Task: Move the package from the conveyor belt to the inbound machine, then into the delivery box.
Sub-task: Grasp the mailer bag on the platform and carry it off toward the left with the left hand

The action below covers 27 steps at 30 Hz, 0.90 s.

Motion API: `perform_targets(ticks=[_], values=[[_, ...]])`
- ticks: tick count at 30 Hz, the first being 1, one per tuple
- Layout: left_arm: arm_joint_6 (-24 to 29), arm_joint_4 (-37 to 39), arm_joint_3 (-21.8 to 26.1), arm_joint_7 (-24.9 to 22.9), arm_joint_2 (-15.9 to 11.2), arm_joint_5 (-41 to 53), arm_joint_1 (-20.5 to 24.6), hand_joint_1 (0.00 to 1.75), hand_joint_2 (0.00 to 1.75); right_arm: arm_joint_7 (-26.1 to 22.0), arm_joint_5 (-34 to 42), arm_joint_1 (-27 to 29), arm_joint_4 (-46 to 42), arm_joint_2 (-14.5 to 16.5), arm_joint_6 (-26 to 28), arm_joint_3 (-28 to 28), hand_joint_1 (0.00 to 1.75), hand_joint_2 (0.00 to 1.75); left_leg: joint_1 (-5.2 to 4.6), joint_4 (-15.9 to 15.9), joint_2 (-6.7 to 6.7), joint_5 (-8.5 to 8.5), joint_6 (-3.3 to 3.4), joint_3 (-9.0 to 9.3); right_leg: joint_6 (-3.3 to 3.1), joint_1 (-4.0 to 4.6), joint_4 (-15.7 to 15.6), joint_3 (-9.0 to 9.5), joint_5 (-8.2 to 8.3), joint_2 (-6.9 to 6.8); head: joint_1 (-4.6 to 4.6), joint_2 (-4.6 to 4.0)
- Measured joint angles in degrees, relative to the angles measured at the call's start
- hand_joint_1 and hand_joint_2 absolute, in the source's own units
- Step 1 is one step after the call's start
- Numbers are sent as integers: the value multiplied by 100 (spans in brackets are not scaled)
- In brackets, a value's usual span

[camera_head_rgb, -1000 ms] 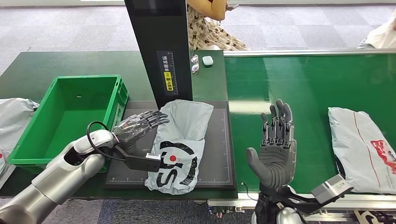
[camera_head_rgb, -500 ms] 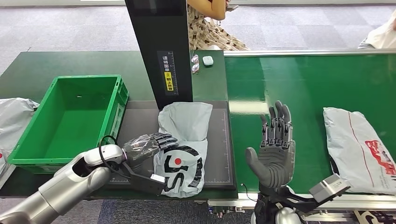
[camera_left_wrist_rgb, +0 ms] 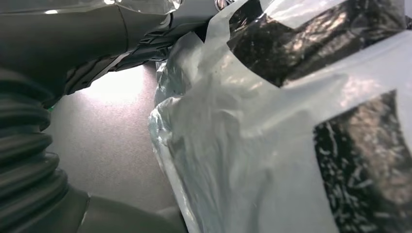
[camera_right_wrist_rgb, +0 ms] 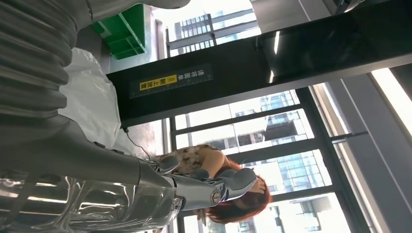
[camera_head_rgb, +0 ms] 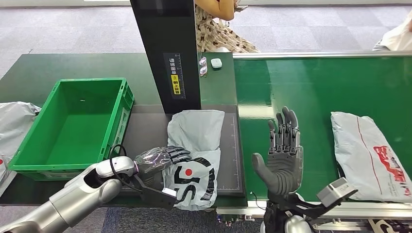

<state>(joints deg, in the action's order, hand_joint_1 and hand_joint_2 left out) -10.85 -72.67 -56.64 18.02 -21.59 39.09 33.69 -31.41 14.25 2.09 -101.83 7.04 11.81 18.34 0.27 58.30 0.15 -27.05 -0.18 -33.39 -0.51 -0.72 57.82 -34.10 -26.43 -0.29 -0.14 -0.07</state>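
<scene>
A green delivery box [camera_head_rgb: 73, 127] sits at left. The left robot hand [camera_head_rgb: 158, 160] is starting to close on a grey package [camera_head_rgb: 197, 150] at the scale platform's [camera_head_rgb: 145, 128] near edge, its fingertips lying on top of the plastic. The right robot hand [camera_head_rgb: 282, 155] hovers open over the conveyor belt [camera_head_rgb: 316, 87]; a second package [camera_head_rgb: 369, 153] lies partly cut off.

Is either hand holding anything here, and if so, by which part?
The left hand is only starting to close on the grey package on the dark platform, at its near left edge by the printed end. The right hand holds nothing.
</scene>
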Motion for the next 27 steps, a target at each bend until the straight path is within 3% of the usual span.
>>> perform_targets(ticks=[9,15,21,27], values=[[509,160,-4,27,67,-21,-48,175,175,19,-22,-3,131,0,45,0,0,175,0,0,0,0,0,1,0,0,0,2,0,0,-1,0],[1166,185,335,76,142,-494,-424,175,175,60,-37,33,195,-1,158,-2,0,175,0,0,3,0,0,1,0,0,0,-1,0,4,-1,0],[2025,-93,1271,187,281,-966,-1355,175,175,108,-30,133,220,-12,283,-10,0,175,0,-1,8,-6,-6,0,1,0,0,-6,-3,11,-1,0],[2830,-1223,2394,382,721,-744,-2762,175,175,98,-17,292,250,-44,340,-51,0,175,-2,-1,15,-16,2,-6,6,-2,-4,-11,-8,18,0,0]])
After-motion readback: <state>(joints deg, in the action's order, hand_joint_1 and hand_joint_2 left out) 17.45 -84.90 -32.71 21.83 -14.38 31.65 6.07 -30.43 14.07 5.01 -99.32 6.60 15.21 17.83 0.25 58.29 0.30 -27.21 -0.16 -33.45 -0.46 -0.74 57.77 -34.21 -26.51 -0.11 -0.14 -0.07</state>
